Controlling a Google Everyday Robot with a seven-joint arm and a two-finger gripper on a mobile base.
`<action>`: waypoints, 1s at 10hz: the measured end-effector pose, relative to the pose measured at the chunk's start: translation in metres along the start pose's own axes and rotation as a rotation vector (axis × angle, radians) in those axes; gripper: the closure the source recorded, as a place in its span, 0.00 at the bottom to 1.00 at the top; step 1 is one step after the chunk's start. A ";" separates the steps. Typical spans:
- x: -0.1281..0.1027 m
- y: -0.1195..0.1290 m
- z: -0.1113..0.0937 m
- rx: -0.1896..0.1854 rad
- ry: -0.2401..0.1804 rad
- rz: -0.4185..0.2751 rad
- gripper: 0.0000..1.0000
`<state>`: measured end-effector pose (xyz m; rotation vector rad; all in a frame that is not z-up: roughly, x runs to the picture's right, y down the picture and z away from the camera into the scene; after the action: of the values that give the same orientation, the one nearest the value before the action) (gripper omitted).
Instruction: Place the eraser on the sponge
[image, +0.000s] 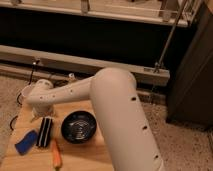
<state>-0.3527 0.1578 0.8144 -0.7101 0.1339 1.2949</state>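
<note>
The single white arm (117, 115) enters from the lower right. Its thick upper link rises to a bend, and a slimmer forearm (70, 95) runs left to the wrist (37, 95). The hand (40, 118) points down over the rear left corner of the worktop (77, 156), jaws spread apart, gripping nothing.

Dark bowl (78, 126) sits upright in the middle of the light wooden table (82, 159), its inside glinting, and there's the orange carrot (56, 156) lying just off its lower-left side near the table's front edge, tip pointing away from the camera. Behind the table a long pale metal beam (75, 62) runs across a dark wall, with a thin black cable (33, 75) dropping past it at the left. A slanted metal rod (171, 37) meets the beam's right end, a tall dark cabinet (197, 65) stands at the right, and speckled floor (185, 145) lies below.
</note>
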 end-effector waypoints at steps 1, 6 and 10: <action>0.000 0.001 0.000 0.000 0.000 -0.001 0.20; 0.000 0.002 0.000 -0.001 0.000 -0.003 0.20; -0.006 -0.005 -0.009 0.045 0.011 -0.039 0.20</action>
<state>-0.3472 0.1470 0.8120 -0.6782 0.1570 1.2472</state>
